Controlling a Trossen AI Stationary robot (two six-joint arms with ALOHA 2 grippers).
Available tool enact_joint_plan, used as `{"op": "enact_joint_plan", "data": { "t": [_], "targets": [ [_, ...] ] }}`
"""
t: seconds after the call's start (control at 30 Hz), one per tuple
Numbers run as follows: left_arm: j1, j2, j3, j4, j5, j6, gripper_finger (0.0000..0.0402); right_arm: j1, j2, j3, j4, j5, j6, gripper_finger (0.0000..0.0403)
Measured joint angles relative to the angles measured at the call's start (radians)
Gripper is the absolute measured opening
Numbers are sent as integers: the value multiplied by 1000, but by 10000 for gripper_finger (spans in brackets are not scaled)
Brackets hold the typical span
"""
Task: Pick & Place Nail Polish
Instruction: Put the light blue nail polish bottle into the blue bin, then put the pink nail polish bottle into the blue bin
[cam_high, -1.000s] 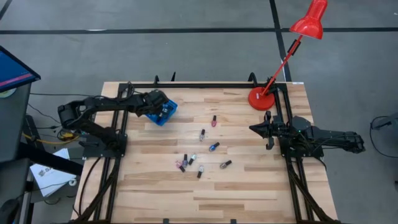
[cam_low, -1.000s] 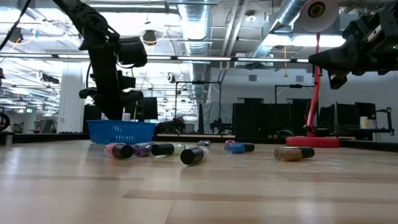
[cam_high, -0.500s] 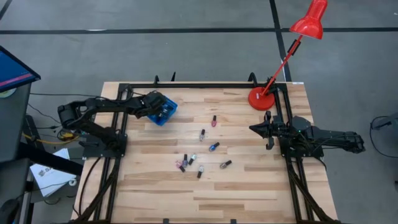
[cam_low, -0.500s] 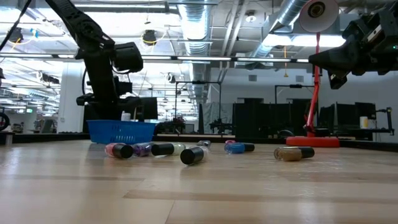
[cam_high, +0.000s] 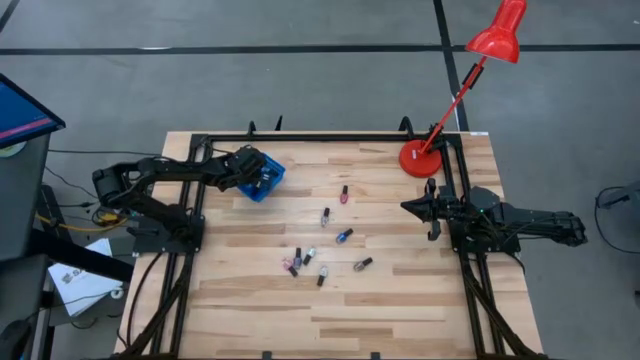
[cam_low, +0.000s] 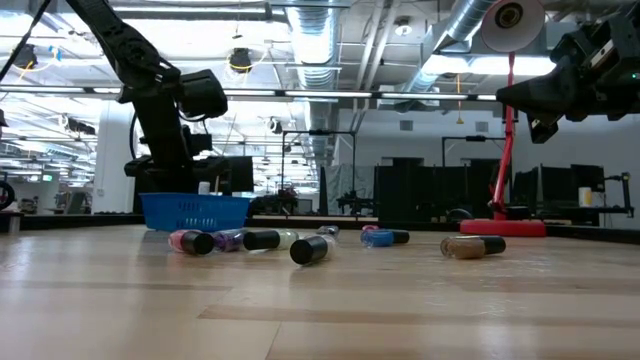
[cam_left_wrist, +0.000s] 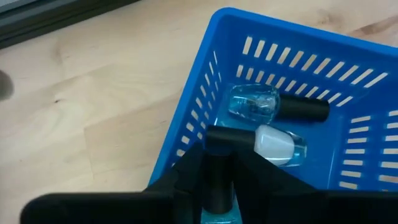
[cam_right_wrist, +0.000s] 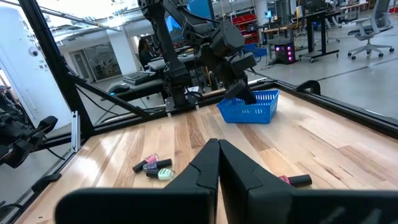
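Since a second ago only the left arm has shifted, dipping a little lower over the blue bin (cam_high: 262, 180), while the right arm has not stirred from its wait at the table's right edge. The wooden table (cam_high: 400, 300) holds the bin at its far left and a loose scatter of nail polish bottles (cam_high: 308, 258) lying mid-table, roughly eight countable from above, so the job looks well short of finished. Inside the bin at least two bottles already lie: a clear-bodied one with a dark cap (cam_left_wrist: 277, 106) and a white-bodied one with a black cap (cam_left_wrist: 278, 144). The left gripper (cam_left_wrist: 217, 171), poised at the bin's rim, has its fingers closed narrowly around a dark-capped teal bottle (cam_left_wrist: 219, 198), not yet dropped. The right gripper (cam_right_wrist: 217, 155) shows its fingers pressed together, holding nothing. Much of the bin's floor is cut off or masked by the gripper, so its full count cannot be made out, and the teal bottle's body runs out of view.
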Motion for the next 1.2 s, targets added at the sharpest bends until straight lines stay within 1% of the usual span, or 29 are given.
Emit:
{"op": "enact_joint_plan", "data": {
  "t": [0.27, 0.4, 0.5, 0.57, 0.63, 0.77, 0.87, 0.97, 1.07, 1.2],
  "targets": [
    [0, 0, 0, 2, 0, 1, 82, 0, 0, 0, 0, 0, 0, 0],
    [0, 0, 0, 3, 1, 50, 83, 0, 0, 0, 0, 0, 0, 0],
    [0, 0, 0, 6, 17, 56, 84, 0, 0, 0, 0, 0, 0, 0],
    [0, 0, 1, 12, 43, 53, 87, 0, 0, 0, 0, 0, 0, 0],
    [-2, -9, 10, 12, 89, 57, 93, 0, 0, 0, 0, 0, 0, 0],
    [-24, -56, 49, 17, 186, 109, 114, 0, 0, 0, 0, 0, 0, 0],
    [-63, -113, 98, 33, 195, 100, 133, 0, 0, 0, 0, 0, 0, 0],
    [-127, -175, 141, 91, 205, 97, 149, 0, 0, 0, 0, 0, 0, 0],
    [-205, -225, 172, 176, 217, 59, 162, 0, 0, 0, 0, 0, 0, 0],
    [-338, -262, 197, 194, 219, -19, 176, 0, 0, 0, 0, 0, 0, 0]
  ]
}}
